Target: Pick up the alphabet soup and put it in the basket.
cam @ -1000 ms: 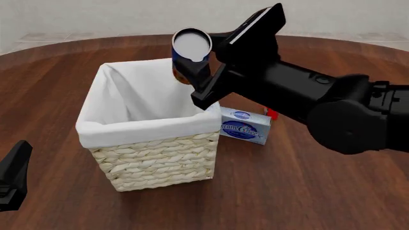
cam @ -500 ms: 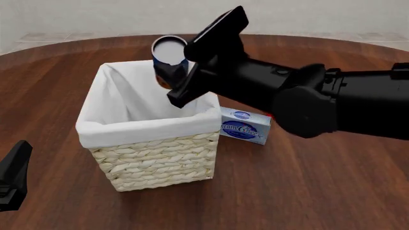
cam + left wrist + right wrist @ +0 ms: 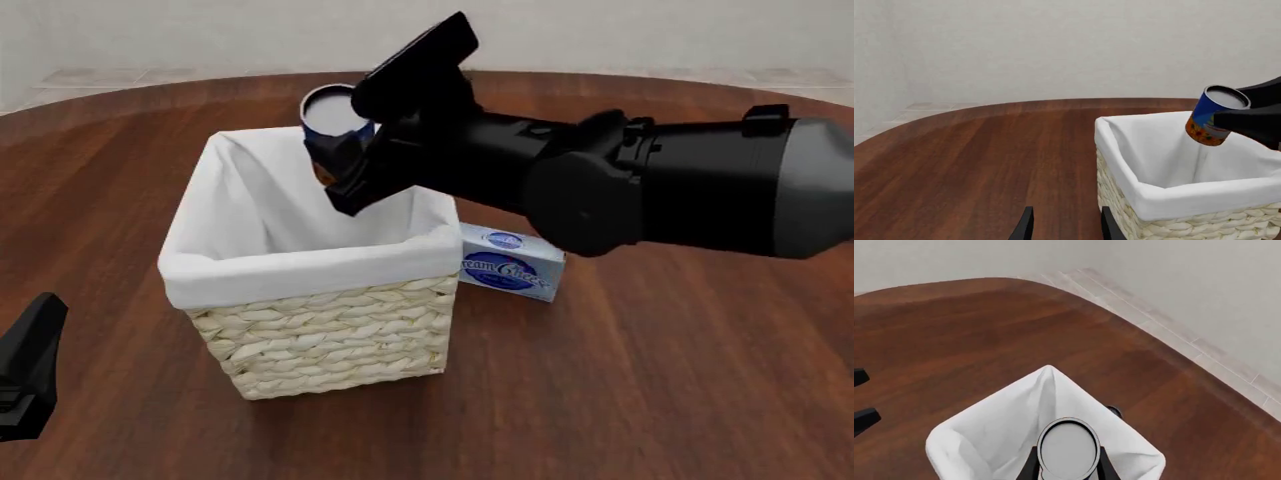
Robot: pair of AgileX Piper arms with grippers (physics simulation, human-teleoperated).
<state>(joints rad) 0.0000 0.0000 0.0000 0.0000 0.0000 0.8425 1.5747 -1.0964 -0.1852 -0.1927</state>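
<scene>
Left wrist view: the left gripper (image 3: 1062, 226) is sitting open above the desk (image 3: 974, 160), beside the basket (image 3: 1187, 200).

Front view: the right gripper (image 3: 350, 150) is clamping the alphabet soup (image 3: 334, 120) above the basket's opening.

Right wrist view: the can is hanging over the white lining.

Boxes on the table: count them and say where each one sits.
1 is visible: a blue-white box on the table just right of the basket in the front view. The right arm crosses above that side, so another may be hidden.
</scene>
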